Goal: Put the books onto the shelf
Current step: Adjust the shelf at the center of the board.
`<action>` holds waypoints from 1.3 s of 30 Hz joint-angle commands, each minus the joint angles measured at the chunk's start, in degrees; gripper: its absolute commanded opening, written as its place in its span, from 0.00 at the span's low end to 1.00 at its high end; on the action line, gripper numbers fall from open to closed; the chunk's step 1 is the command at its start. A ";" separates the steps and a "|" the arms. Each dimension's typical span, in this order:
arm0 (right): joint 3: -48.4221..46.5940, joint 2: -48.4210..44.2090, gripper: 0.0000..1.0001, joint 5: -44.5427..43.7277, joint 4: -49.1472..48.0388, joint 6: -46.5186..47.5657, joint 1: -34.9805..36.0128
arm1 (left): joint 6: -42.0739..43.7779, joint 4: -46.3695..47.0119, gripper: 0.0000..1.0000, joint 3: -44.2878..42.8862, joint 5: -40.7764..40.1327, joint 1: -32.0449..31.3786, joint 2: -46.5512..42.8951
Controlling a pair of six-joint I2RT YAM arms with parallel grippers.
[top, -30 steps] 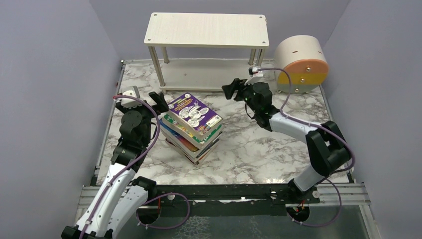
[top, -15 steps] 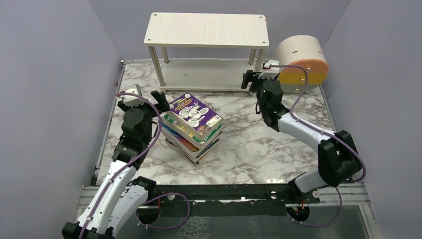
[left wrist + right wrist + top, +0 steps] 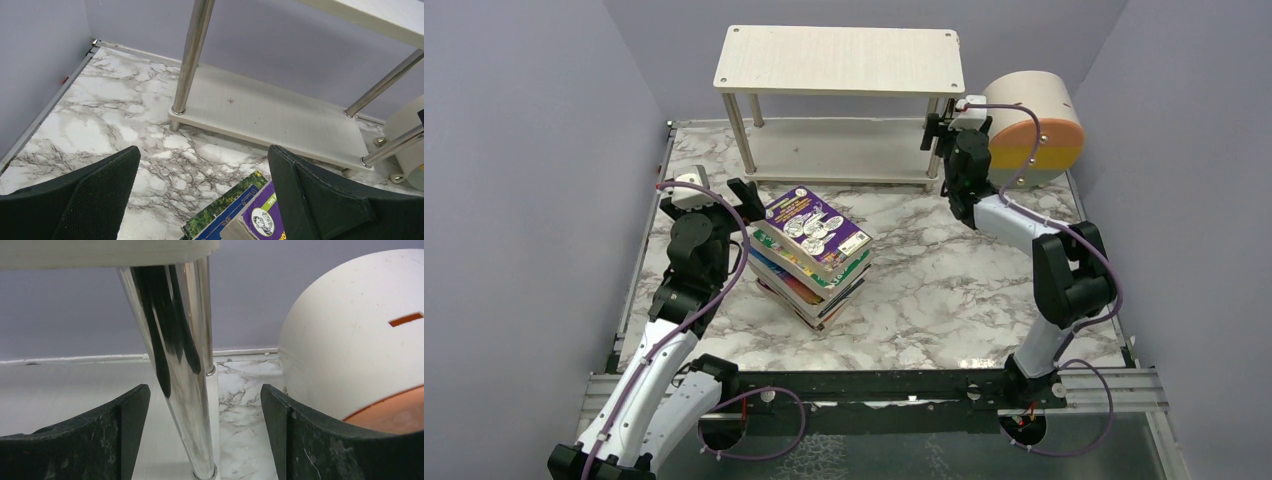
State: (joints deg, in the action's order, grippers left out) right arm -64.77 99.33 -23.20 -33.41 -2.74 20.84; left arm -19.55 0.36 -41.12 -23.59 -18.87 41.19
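Top external: one book stack (image 3: 812,250), one shelf (image 3: 839,60), left fingers (image 3: 746,198) and right fingers (image 3: 931,133) spread, empty.

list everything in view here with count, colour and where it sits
books: one stack of several, purple cartoon cover on top, green, red and orange edges below; centre-left of the table
shelf: one, pale wood, two boards on metal legs; far edge of the table, no book on it
cylindrical box: one, beige with an orange face; on its side, right of the shelf
table: one, white and grey marble
walls: lilac-grey, on three sides
left gripper: one, black fingers, open; beside the stack's far left corner
right gripper: one, black fingers, open; either side of the shelf's near right leg
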 commanded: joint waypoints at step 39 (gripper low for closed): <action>14.01 -17.83 0.01 -4.84 -0.39 -10.83 3.70 | 3.61 10.57 0.99 -5.53 -2.93 0.10 9.56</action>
State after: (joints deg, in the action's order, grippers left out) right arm -50.63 87.33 -24.27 -35.64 -3.97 23.49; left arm -17.30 5.54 -43.72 -24.08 -18.87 47.86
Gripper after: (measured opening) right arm 0.267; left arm 0.987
